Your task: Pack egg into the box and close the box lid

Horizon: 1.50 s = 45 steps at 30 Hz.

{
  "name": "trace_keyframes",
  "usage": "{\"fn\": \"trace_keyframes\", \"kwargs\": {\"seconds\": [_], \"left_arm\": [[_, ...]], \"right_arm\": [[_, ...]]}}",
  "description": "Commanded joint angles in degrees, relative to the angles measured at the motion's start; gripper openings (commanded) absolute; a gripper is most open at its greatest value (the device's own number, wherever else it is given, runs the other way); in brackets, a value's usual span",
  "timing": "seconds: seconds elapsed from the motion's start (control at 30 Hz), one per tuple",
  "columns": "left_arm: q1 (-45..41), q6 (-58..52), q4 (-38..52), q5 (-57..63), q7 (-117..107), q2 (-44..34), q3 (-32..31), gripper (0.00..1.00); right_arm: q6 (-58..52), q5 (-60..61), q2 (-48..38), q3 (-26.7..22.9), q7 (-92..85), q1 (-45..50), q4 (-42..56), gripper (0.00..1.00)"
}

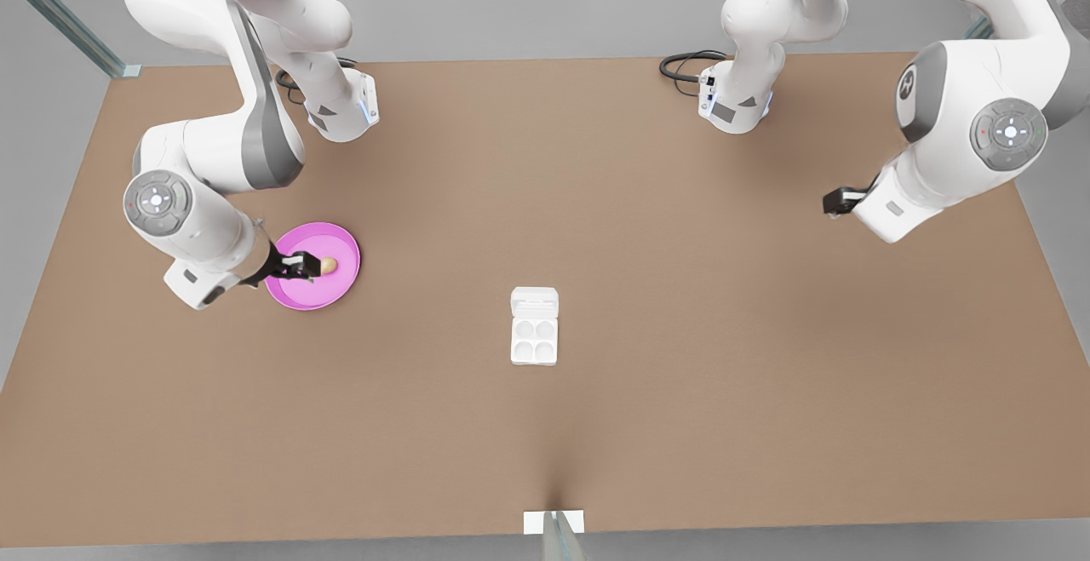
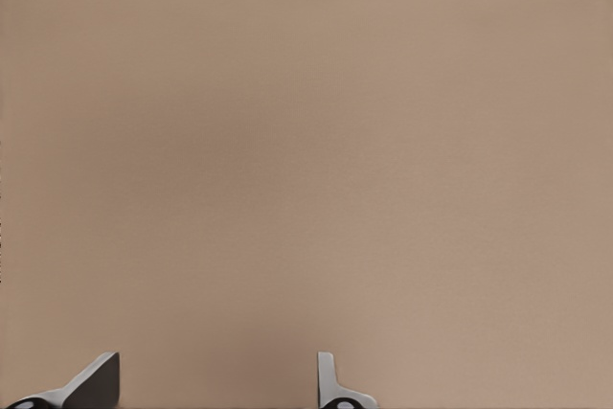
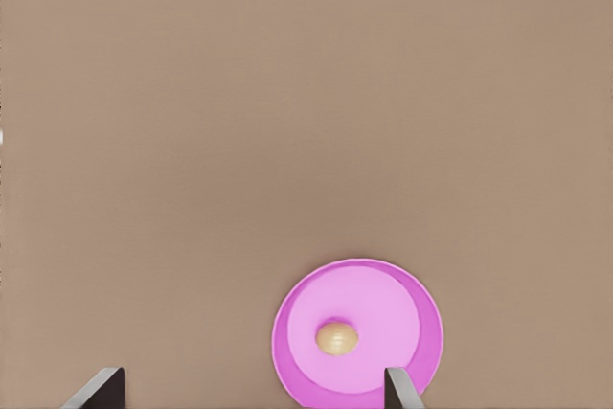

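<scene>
Looking at the front view, you see your right gripper (image 1: 300, 269) over the pink plate (image 1: 336, 242) at the front view's left, fingers spread wide, with the egg (image 1: 328, 266) lying on the plate just beside its tips and not gripped. In the right wrist view the egg (image 3: 337, 337) sits near the plate's (image 3: 402, 299) middle. The box (image 1: 535, 340) rests well apart at the table's (image 1: 681, 289) centre, its four cups bare, the box lid (image 1: 535, 301) folded back flat. Your left gripper (image 1: 839, 201) waits at the front view's right, fingers (image 2: 96, 380) wide apart over bare table
</scene>
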Motion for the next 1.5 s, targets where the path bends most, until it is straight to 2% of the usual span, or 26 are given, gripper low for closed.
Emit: {"fn": "trace_keyframes", "kwargs": {"seconds": [0.0,0.1,0.13,0.2,0.3,0.37,0.5,0.57,0.67,0.73,0.97,1.07,1.47], "left_arm": [[0.13,6.72,-0.02,0.53,-0.47,-0.1,0.01,1.0],[0.04,6.72,-0.02,0.53,-0.47,-0.1,-0.08,1.0],[0.04,6.81,-0.02,0.53,-0.47,-0.1,-0.08,1.0],[0.04,6.9,-0.02,0.53,-0.47,-0.01,-0.08,1.0],[0.04,6.9,-0.02,0.53,-0.47,0.08,-0.08,1.0],[0.04,6.9,-0.02,0.53,-0.47,0.08,0.01,1.0],[0.13,6.9,-0.02,0.53,-0.47,0.43,-0.08,1.0],[0.13,6.9,-0.02,0.62,-0.38,0.43,0.01,1.0],[0.04,6.9,-0.02,0.62,-0.47,0.43,0.01,1.0],[0.04,6.81,-0.02,0.62,-0.47,0.43,0.01,1.0],[0.04,6.9,-0.02,0.62,-0.47,0.61,0.01,1.0],[0.04,6.81,-0.02,0.62,-0.47,0.61,0.01,1.0],[0.04,6.9,-0.11,0.62,-0.56,0.87,0.01,1.0]], "right_arm": [[4.72,0.01,0.0,0.03,4.41,0.0,0.07,1.0],[2.18,-0.17,2.02,-0.06,6.25,-1.5,0.24,1.0],[-0.11,-0.52,4.47,-0.06,11.43,-0.71,0.51,1.0],[1.29,-0.52,9.66,-0.06,11.0,-1.85,-1.07,1.0],[34.95,-2.71,8.96,0.03,4.5,-8.18,-26.38,1.0],[41.02,-4.47,9.05,0.03,4.5,-9.93,-30.25,1.0],[41.81,-4.47,8.96,0.2,4.32,-9.85,-31.48,1.0],[51.21,-4.47,7.65,0.2,-1.12,-11.08,-36.93,1.0],[58.07,-4.47,3.25,0.29,-3.68,-12.22,-44.14,1.0],[58.25,-4.47,2.37,1.87,-3.59,-12.66,-44.93,1.0],[59.66,-4.47,2.72,1.87,-6.14,-15.21,-46.95,1.0],[63.17,-4.47,0.79,2.57,-5.52,-16.44,-53.28,1.0],[64.4,-4.47,1.05,5.3,-2.09,-14.59,-53.72,1.0]]}}
